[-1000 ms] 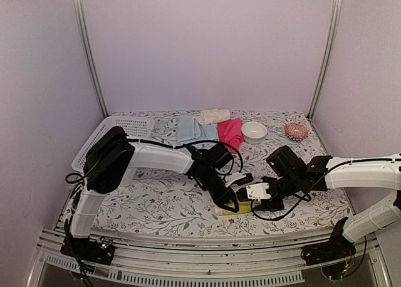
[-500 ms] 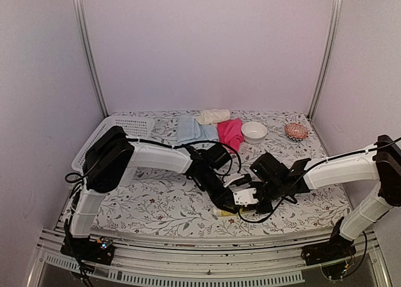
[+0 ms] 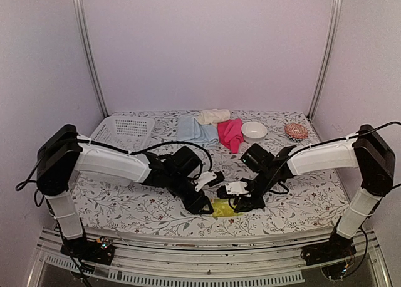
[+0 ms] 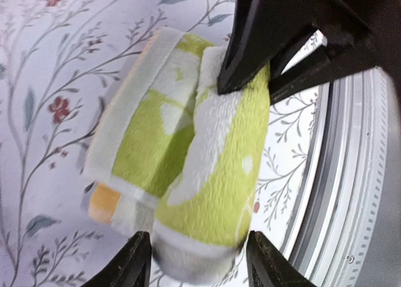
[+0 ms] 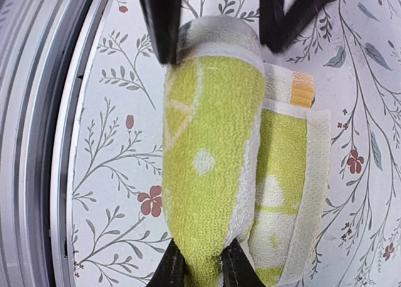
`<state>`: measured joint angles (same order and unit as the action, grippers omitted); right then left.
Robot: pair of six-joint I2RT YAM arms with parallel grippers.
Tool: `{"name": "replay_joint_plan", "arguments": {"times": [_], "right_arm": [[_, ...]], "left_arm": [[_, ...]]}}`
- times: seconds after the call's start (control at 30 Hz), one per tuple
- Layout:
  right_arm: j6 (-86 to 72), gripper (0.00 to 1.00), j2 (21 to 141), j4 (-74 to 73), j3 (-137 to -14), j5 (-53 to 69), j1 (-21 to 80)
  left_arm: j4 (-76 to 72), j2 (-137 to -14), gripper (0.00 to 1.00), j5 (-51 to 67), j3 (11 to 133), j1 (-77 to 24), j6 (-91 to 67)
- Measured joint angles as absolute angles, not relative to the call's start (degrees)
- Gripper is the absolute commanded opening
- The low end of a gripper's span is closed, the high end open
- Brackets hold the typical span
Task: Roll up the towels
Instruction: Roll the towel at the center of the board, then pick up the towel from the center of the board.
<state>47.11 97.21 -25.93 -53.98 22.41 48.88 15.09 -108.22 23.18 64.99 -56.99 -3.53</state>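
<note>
While right fingers point(image 5: 170, 268) pinch the yellow-green towel point(image 5: 213, 149), left fingers point(image 4: 135, 262) straddle it, parted.

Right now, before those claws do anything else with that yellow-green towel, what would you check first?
1. Right claw clamped on one end of the yellow-green towel: ok.
2. Left claw open, fingers either side of the other end: ok.
3. Whole towel rolled: not ok, a flat flap lies beside the roll.
4. Towel clear of the metal rail: ok, though close.
5. Pink towel and light blue towel rolled: not ok, both lie loose.
6. Cream towel rolled: cannot tell.
</note>
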Motion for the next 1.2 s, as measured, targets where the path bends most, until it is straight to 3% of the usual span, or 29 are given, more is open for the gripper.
{"name": "replay_joint_plan", "arguments": {"times": [0.23,0.43,0.77,1.2], "right_arm": [[46.39,0.09,106.06,-37.39,-63.86,33.34,43.7],[46.96,0.09,115.18,-48.1,-71.83,43.2,40.38],[47.33,0.09,121.95,-58.13,-75.59,52.86,38.17],[47.62,0.09,128.51,-67.11,-77.78,60.9,36.05]], "left_arm": [[7.05,-94.91,0.54,11.27,51.05,-58.48,-6.04],[2.57,-90.3,0.58,0.49,46.44,-66.39,-2.42],[1.63,-100.53,0.62,-16.58,54.11,-77.41,11.77],[-1.02,-110.98,0.58,-27.55,61.43,-80.66,26.65]]}}
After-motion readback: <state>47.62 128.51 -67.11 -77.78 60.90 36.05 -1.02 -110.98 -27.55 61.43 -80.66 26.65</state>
